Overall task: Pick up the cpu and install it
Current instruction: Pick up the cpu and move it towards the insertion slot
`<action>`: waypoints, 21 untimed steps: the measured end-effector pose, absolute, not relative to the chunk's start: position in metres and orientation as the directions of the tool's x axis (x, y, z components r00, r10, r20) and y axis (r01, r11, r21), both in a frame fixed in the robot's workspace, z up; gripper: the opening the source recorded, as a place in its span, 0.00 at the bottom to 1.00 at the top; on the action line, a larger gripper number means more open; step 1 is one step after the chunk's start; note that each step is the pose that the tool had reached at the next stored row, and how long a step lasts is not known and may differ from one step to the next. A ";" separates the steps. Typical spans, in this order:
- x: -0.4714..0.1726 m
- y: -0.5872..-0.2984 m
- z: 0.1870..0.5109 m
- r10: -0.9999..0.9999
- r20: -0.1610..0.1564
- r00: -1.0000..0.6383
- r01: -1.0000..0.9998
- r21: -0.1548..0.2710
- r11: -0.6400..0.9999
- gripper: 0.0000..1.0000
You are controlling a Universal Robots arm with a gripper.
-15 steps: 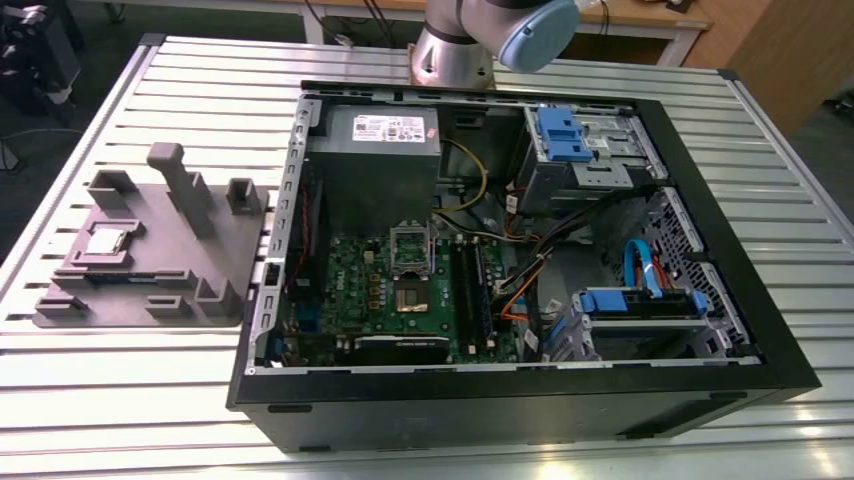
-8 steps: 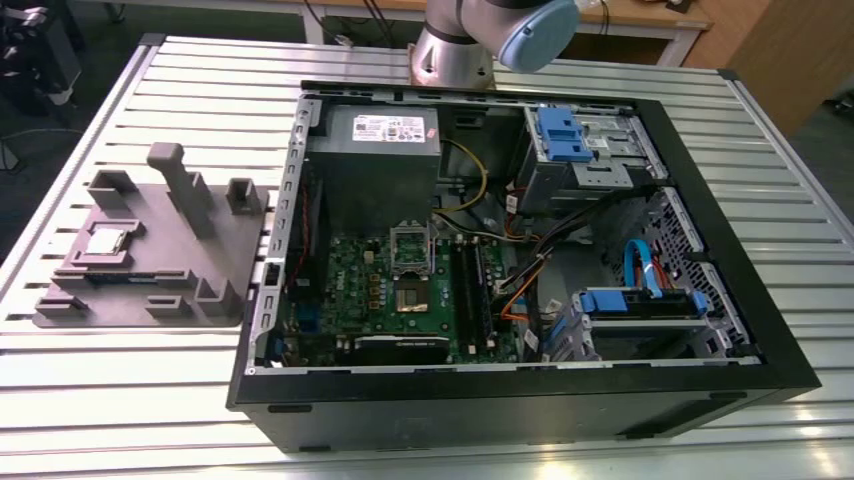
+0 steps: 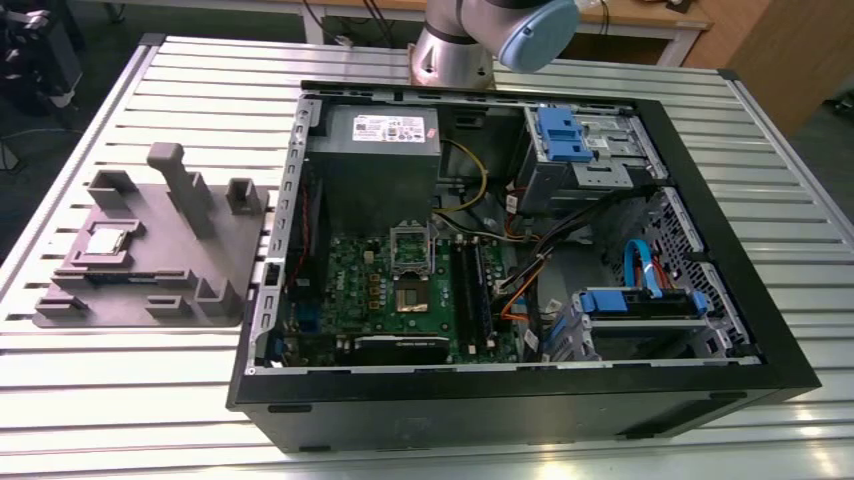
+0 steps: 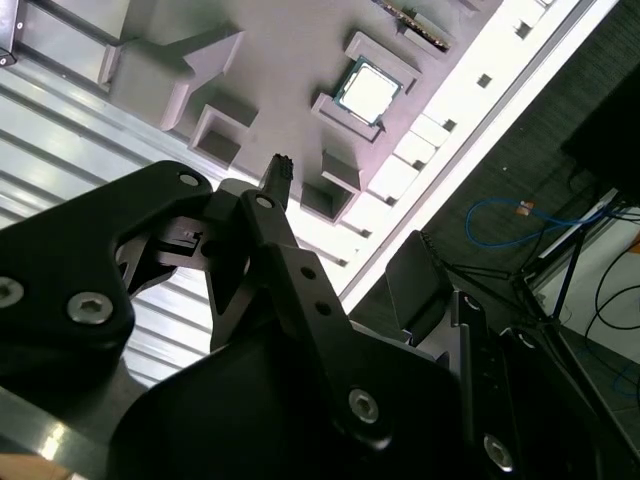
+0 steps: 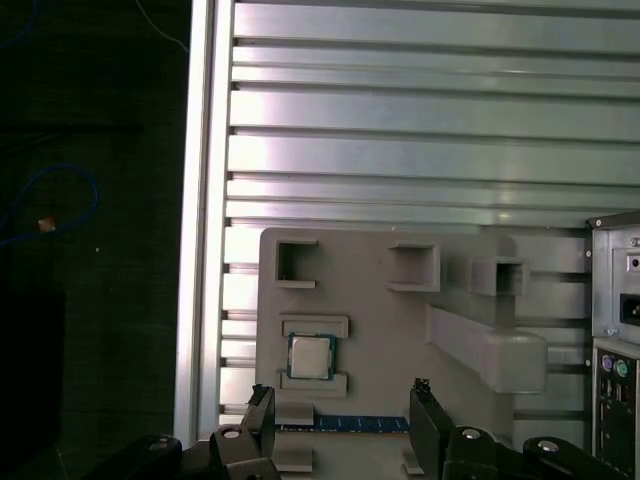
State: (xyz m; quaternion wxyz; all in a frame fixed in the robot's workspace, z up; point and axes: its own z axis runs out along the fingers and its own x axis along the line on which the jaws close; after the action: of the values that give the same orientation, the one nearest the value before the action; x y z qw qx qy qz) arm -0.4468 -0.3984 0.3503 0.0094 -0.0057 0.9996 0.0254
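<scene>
The cpu [image 5: 311, 356] is a small silvery square chip lying in a shallow pocket of the grey fixture tray [image 5: 380, 265]. In the exterior view the cpu [image 3: 107, 241] and its tray [image 3: 160, 255] sit at the exterior view's left, beside the open computer case. My gripper [image 5: 343, 418] hangs well above the tray, open and holding nothing, and the cpu lies just beyond the gap between its black fingers [image 5: 262, 418]. In the second wrist view the cpu [image 4: 367, 88] lies past one fingertip [image 4: 281, 168]. The green motherboard [image 3: 360, 275] with its dark socket [image 3: 411, 292] lies inside the case.
The black computer case [image 3: 534, 400] holds a power supply [image 3: 380, 140], blue drive brackets [image 3: 561, 130] and loose cables. A blue memory stick [image 5: 345, 424] lies on the tray near the cpu. Tall grey blocks [image 3: 180, 185] rise from the tray. The slatted table's edge [image 5: 200, 250] is close.
</scene>
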 end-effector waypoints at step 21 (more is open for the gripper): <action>-0.448 -0.399 0.342 -0.011 -0.016 -1.000 -0.012 0.051 0.999 0.65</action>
State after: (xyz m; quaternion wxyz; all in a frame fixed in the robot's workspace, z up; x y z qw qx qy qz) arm -0.4476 -0.3987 0.3423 0.0079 -0.0056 0.9996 0.0255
